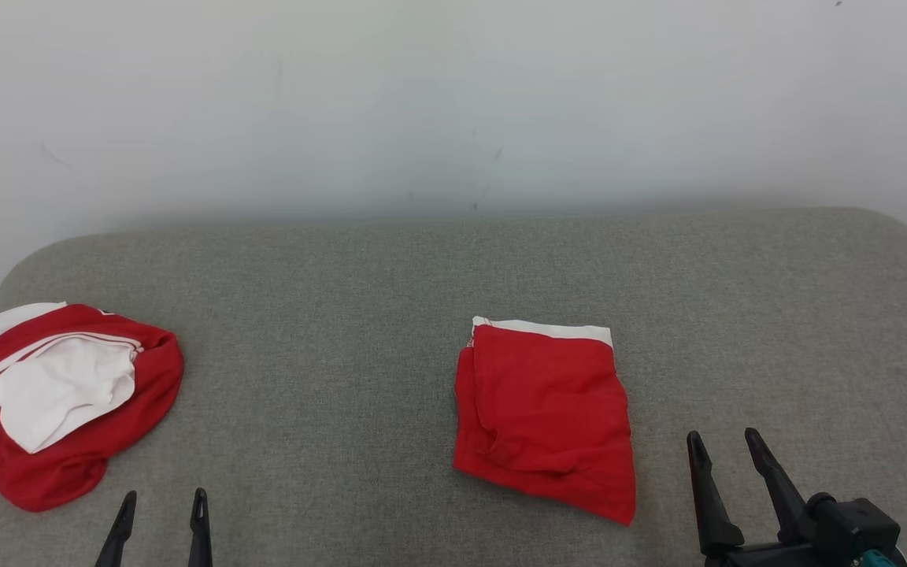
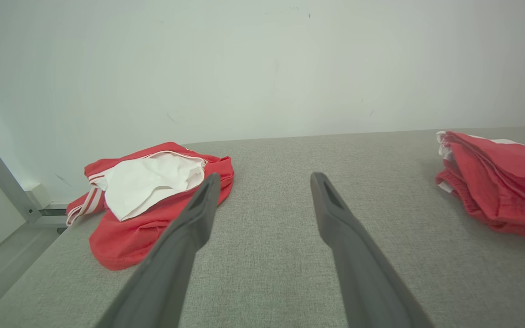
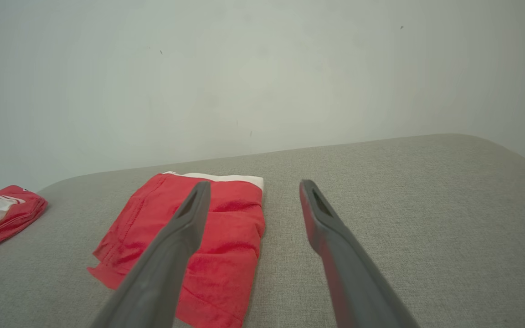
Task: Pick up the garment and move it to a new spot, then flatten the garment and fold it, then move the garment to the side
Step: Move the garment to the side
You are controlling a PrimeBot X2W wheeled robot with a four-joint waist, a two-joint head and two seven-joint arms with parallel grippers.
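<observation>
Partly cut off, the crumpled red-and-white garment (image 1: 68, 402) runs past the left edge of the head view, so its full outline cannot be made out. The left pincer (image 1: 164, 504) shows just 2 dark fingertips above that view's bottom edge. In the left wrist view the folded red garment (image 1: 548, 417) is clipped by the right edge. In the right wrist view 1 finger of the right pincer (image 1: 723, 442) covers part of it.

That folded garment lies near the middle of the grey fabric-covered table (image 1: 327, 315), white band toward the pale wall (image 1: 453, 102). It is just left of and beyond the right pincer, not touching it. The crumpled garment lies at the table's left end, left of and beyond the left pincer. Both pincers are spread wide, with nothing between the fingers.
</observation>
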